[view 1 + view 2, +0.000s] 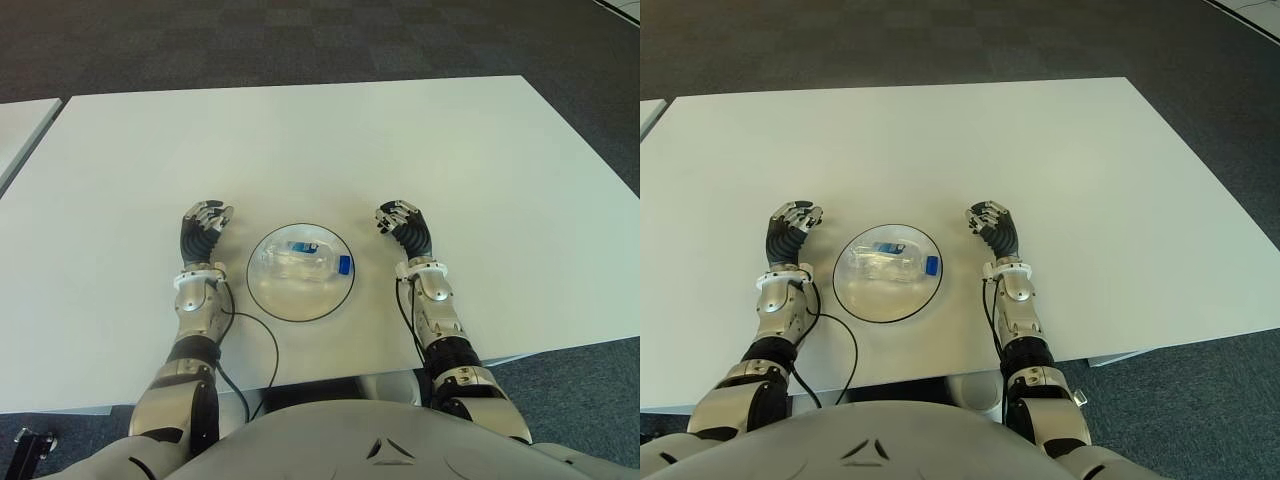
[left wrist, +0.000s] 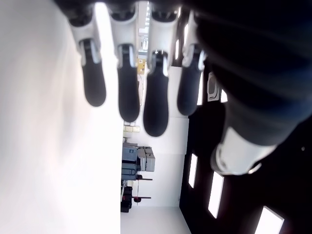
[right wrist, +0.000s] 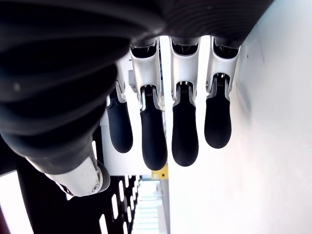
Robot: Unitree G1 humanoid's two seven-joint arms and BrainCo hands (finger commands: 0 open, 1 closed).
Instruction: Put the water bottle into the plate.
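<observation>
A clear water bottle (image 1: 303, 261) with a blue cap (image 1: 344, 265) lies on its side inside the glass plate (image 1: 262, 290), cap toward my right. My left hand (image 1: 203, 227) shows on the white table just left of the plate, fingers relaxed and holding nothing. My right hand (image 1: 404, 226) shows to the right of the plate, also relaxed and empty. In each wrist view the fingers (image 2: 128, 95) (image 3: 184, 134) hang loose over the bare tabletop with nothing between them.
The white table (image 1: 330, 140) stretches far ahead of the plate. A black cable (image 1: 262, 340) loops from my left forearm near the front edge. A second table's corner (image 1: 20, 125) shows at the far left, with dark carpet (image 1: 300, 40) beyond.
</observation>
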